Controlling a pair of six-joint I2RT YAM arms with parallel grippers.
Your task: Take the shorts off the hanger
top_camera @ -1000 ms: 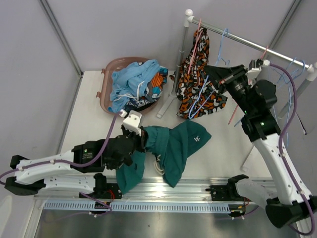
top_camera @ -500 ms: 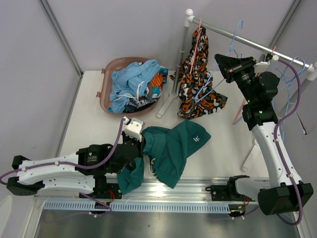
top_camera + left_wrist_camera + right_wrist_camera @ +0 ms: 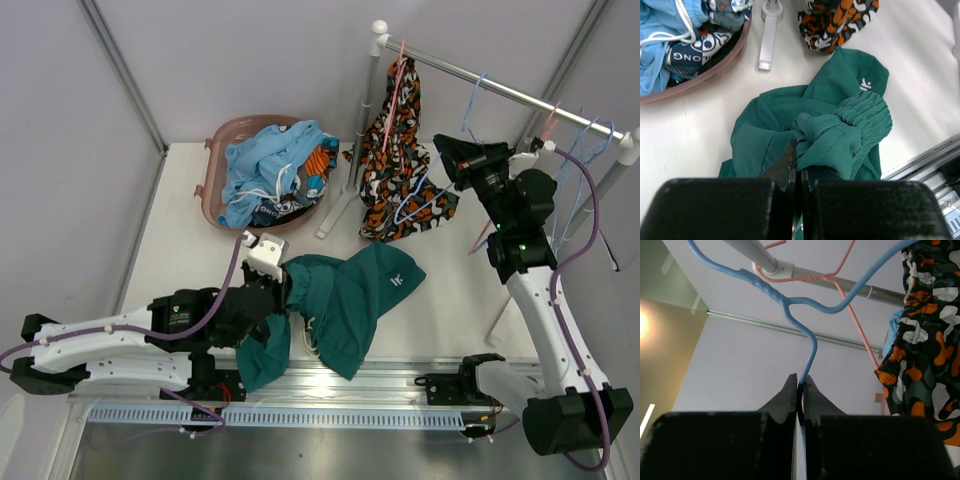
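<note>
Pink plastic basket (image 3: pixel 212 150), far left: patterned shorts (image 3: pixel 690 52) inside read "ONG" in white. Left gripper (image 3: pixel 796 150) pinched tight on the teal shorts (image 3: pixel 840 125), white logo (image 3: pixel 866 84) up, heaped on the table (image 3: pixel 180 230). Camouflage shorts (image 3: pixel 395 170) hang from the rail (image 3: pixel 500 88). Right gripper (image 3: pixel 800 381) clamped on the blue hanger (image 3: pixel 760 283) wire beside them.

Rack post (image 3: pixel 365 110) and camouflage shorts (image 3: pixel 395 170) stand between basket (image 3: pixel 213 150) and blue hanger (image 3: pixel 771 292).
</note>
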